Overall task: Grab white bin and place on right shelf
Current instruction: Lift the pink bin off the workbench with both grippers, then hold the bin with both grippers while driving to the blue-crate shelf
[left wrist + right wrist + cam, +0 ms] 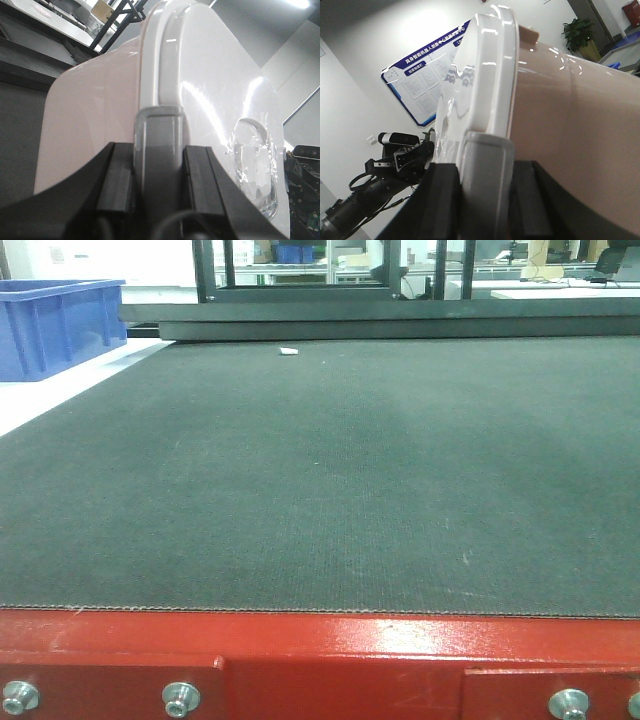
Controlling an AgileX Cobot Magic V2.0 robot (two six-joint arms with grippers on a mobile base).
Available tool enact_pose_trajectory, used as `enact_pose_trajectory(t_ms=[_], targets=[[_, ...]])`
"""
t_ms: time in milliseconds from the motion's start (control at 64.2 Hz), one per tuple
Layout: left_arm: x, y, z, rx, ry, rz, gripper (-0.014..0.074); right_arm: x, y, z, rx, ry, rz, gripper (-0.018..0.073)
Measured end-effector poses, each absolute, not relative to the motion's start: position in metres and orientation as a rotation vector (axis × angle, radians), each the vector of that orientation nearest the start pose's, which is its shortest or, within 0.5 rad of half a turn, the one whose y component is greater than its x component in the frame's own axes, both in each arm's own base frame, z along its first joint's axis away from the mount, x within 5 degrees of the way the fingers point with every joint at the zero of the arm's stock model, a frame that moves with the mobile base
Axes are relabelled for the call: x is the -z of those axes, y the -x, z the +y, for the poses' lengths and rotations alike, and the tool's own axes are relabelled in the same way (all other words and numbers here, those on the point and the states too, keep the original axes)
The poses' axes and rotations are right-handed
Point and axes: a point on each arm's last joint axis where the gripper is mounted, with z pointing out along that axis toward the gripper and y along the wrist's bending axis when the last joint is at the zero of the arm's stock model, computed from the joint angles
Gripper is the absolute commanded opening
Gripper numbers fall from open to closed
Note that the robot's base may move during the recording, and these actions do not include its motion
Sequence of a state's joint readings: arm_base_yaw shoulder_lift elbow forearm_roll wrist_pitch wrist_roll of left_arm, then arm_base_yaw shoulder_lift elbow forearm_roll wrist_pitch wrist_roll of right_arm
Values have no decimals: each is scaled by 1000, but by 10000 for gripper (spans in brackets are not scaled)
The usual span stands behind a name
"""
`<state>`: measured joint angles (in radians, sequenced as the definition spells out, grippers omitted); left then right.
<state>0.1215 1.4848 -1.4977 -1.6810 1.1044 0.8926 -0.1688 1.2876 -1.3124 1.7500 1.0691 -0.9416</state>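
Left gripper (157,172) clamped on bin (90,115) rim, black fingers (117,185) either side, right gripper (485,195) clamped likewise at opposite end, left arm (375,187) visible beyond.

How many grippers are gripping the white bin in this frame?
2. The left gripper pinches a grey latch on the white bin lid edge; the right gripper pinches a second grey latch. The front view shows neither.

Glossy smooth plastic white bin (220,80), matt woven mat (320,470)
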Motion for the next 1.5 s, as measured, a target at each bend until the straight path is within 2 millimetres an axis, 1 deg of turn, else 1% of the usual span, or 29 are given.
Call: enact_pose_trajectory(t_ms=[1496], targets=[[-468,-309,-44,1315,-271,1546,-86,-474,-256,36,-1265,220,1465,235]])
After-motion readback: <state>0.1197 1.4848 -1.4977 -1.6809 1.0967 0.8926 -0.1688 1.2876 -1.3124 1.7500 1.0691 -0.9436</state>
